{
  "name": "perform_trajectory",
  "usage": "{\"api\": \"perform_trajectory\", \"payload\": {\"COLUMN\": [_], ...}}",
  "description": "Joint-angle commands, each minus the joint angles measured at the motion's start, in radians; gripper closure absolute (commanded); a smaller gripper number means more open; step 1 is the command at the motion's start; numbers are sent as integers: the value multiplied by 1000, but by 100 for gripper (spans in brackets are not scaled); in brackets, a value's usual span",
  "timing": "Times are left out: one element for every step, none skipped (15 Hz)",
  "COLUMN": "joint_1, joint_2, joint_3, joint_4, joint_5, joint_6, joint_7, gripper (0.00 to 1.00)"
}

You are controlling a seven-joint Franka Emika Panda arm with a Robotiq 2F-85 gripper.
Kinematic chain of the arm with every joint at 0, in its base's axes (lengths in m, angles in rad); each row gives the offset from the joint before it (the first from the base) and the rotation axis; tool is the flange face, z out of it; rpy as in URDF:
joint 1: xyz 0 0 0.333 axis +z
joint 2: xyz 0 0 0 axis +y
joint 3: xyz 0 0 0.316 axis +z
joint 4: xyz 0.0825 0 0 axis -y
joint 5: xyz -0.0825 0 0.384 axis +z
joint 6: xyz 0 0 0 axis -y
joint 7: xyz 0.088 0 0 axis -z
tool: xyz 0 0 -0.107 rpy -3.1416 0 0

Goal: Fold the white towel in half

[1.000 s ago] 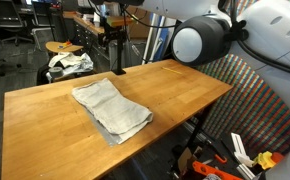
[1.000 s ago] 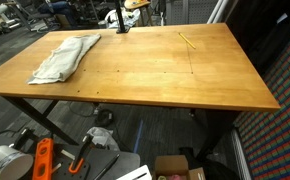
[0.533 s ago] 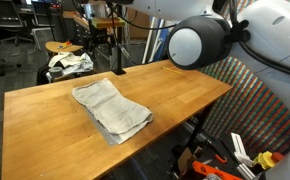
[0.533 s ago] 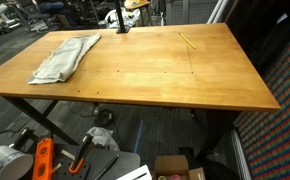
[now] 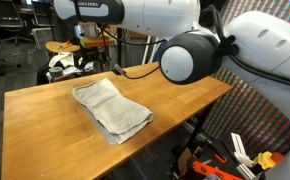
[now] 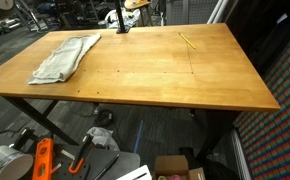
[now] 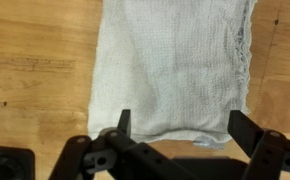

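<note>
The white towel (image 5: 110,108) lies folded lengthwise on the wooden table (image 5: 185,85), toward one end, and shows in both exterior views (image 6: 65,57). In the wrist view the towel (image 7: 175,60) fills the upper middle, with one short edge just in front of the fingers. My gripper (image 7: 183,125) is open and empty, its two black fingers spread less wide than the towel and hovering above that edge. In an exterior view my arm (image 5: 95,10) reaches over the far side of the table above the towel; the fingers are hard to make out there.
A yellow pencil (image 6: 187,40) lies on the table (image 6: 165,70) near the far edge. A black stand (image 6: 122,20) rises at the far edge. A stool with a cloth (image 5: 70,62) stands behind the table. Orange tools (image 6: 42,160) and boxes lie beside the table.
My arm has swung across the top of the exterior view toward the towel's end of the table. The towel has not moved.
</note>
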Motion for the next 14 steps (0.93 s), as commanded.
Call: {"api": "perform_trajectory", "payload": {"joint_1": [-8, -13, -18, -26, -34, -42, -50, -59, -68, -80, -91, -101, -111, -120], "joint_2": [40, 42, 49, 55, 60, 67, 72, 77, 75, 78, 79, 80, 81, 88], "joint_3": [22, 23, 25, 29, 32, 34, 35, 38, 42, 50, 57, 62, 69, 76], "joint_4": [26, 20, 23, 24, 25, 26, 27, 28, 25, 25, 23, 21, 21, 25], "joint_5": [45, 50, 58, 66, 74, 82, 88, 94, 101, 113, 123, 134, 146, 156], "joint_6": [12, -5, -12, -17, -17, -14, -12, -7, -19, -21, -29, -40, -48, -39], "joint_7": [43, 44, 46, 45, 47, 47, 43, 37, 37, 37, 33, 28, 25, 25], "gripper": [0, 0, 0, 0, 0, 0, 0, 0, 0, 0, 0, 0, 0, 0]}}
